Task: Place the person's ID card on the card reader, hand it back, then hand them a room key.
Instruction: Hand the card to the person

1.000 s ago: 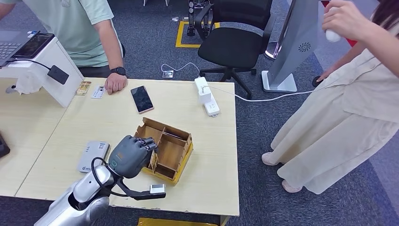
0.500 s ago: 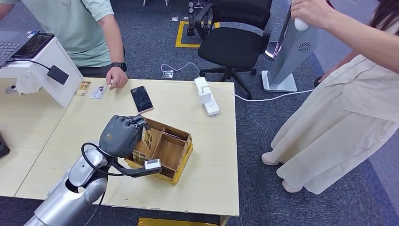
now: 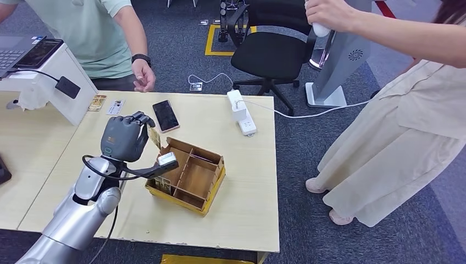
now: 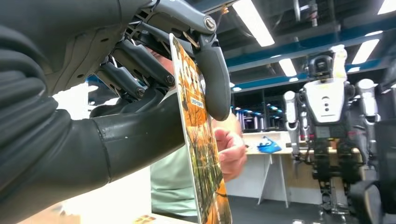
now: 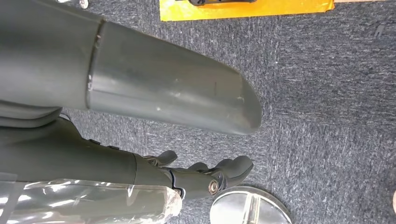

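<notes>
My left hand (image 3: pixel 125 137) is raised over the table beside the wooden compartment box (image 3: pixel 189 175). It pinches an orange patterned room key card (image 3: pixel 155 137) between thumb and finger; the left wrist view shows the card (image 4: pixel 201 140) at a slant. Across the table sits a person in a green shirt, whose hand (image 3: pixel 144 76) is lifted above the table edge, and appears just beyond the card (image 4: pixel 232 150). A white ID card (image 3: pixel 115 106) lies on the table near that person. My right hand (image 5: pixel 205 176) hangs over the carpet with fingers loosely apart, holding nothing.
A phone (image 3: pixel 165 115) lies just beyond my left hand. A second small card (image 3: pixel 97 103) lies by a white stand (image 3: pixel 52 77). A white power strip (image 3: pixel 242 113) sits at the table's far edge. A person in a beige dress (image 3: pixel 406 126) stands at the right.
My left hand has risen out of the box with the key card and moved toward the green-shirted person. That person's hand has lifted off the table.
</notes>
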Controlling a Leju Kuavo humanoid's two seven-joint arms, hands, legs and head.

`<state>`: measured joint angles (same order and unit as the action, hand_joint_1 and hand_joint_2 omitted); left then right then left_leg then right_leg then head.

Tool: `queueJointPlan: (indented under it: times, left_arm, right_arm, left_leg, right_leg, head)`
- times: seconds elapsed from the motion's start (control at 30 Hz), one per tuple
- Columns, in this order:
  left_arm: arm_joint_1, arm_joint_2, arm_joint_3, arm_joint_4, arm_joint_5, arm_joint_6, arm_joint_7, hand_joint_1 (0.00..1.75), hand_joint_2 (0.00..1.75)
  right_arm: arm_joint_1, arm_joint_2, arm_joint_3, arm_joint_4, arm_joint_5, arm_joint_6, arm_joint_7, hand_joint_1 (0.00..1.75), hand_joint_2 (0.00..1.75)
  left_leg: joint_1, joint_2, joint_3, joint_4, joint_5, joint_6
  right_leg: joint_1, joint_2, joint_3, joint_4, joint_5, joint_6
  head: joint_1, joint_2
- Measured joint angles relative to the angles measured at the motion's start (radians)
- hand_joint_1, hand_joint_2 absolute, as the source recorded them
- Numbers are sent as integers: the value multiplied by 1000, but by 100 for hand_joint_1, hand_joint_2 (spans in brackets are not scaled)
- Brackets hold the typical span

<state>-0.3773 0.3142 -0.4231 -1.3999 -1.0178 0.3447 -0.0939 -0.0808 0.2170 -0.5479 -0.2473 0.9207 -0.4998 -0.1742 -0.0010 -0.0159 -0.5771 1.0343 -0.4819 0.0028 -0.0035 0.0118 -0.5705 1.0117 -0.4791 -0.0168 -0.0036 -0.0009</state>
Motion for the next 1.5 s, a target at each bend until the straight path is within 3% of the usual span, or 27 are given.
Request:
queueJointPlan:
  times: [0.53,1.1,1.43,1.5]
  left_arm:
    - [-95,-8,159,217,-16,129,79,175,175]
    - [-95,46,330,233,58,192,102,175,175]
    - [-46,57,376,196,118,175,83,175,175]
    - [-40,57,378,192,126,171,82,94,175]
  right_arm:
    - [10,8,0,15,-24,-18,5,0,0]
    - [19,11,0,19,-41,-19,4,0,0]
    - [22,14,0,22,-49,-19,4,0,0]
    - [23,14,0,22,-51,-19,3,0,0]
  left_leg:
    - [0,0,0,0,0,0]
    - [0,0,-1,0,0,0]
    - [0,0,-1,0,0,0]
    - [0,0,-1,0,0,0]
  right_leg:
    - [0,1,0,0,0,0]
    - [0,1,0,0,0,0]
    - [0,1,0,0,0,0]
    - [0,1,0,0,0,0]
  head:
    - [0,0]
    - [0,0]
    - [0,0]
    - [0,0]
